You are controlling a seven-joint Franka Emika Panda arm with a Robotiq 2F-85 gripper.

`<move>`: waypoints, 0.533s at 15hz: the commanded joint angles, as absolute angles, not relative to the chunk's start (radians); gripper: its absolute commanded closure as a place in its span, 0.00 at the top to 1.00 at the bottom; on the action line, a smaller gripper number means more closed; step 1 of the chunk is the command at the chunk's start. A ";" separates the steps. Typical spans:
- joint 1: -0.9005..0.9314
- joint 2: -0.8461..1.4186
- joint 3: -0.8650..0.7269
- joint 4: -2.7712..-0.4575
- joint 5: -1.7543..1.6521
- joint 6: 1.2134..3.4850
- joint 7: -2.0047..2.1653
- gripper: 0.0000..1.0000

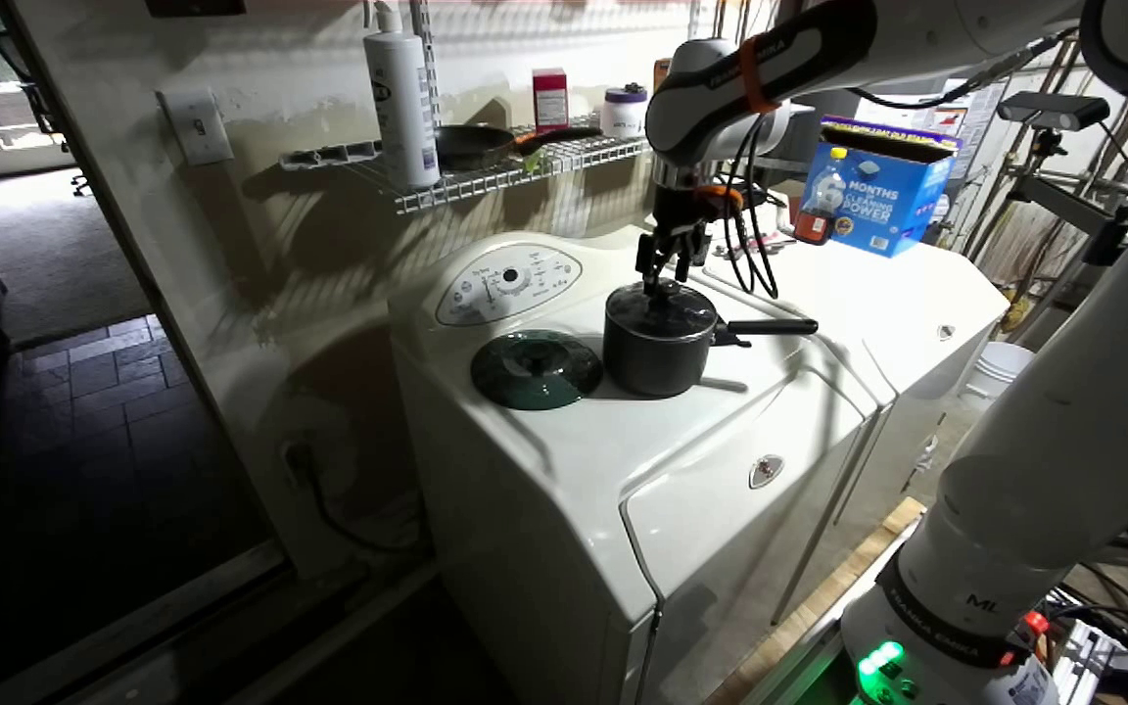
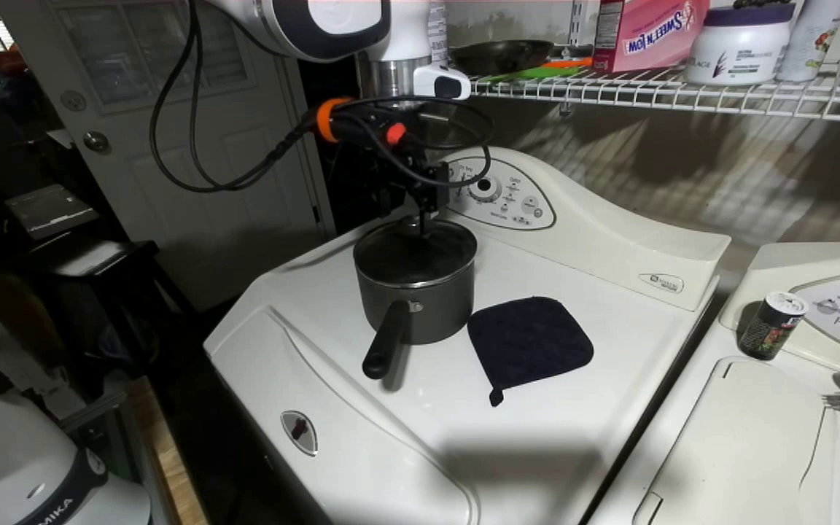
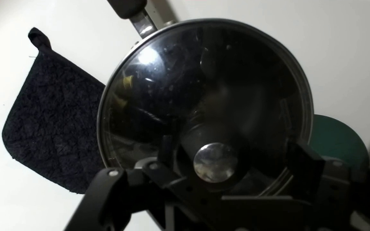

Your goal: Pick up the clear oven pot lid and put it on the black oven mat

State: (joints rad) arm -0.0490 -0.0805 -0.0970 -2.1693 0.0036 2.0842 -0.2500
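So the clear lid [image 3: 201,96] is sitting on the dark pot [image 2: 420,310], and the gripper [image 3: 233,154] is right over it with its fingers apart, one either side of the shiny knob [image 3: 215,162]; can't tell if the tips touch the glass. In the wrist view the knob sits nearer the finger on the left, so imo the likeliest screw-up is an uneven squeeze: one side hits early and shoves the lid sideways or tips it on the rim. The knob looks smooth and rounded too, so a shallow bite might let it slip out mid-lift. The black oven mat [image 2: 529,339] lies on the tabletop [image 2: 456,397] just right of the pot in an exterior view, so swinging over before the lid is clear could catch and drag the pot. Drop it off-centre and I'd expect it to hang over the mat's edge. Also don't mix up the mat with the green disc [image 1: 537,382], left of the pot in an exterior view
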 commanded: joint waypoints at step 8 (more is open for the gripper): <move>-0.057 -0.045 -0.095 -2.128 0.017 2.088 -0.273 0.33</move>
State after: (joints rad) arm -0.0526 -0.0703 -0.0994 -2.1554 0.0036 2.0866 -0.2500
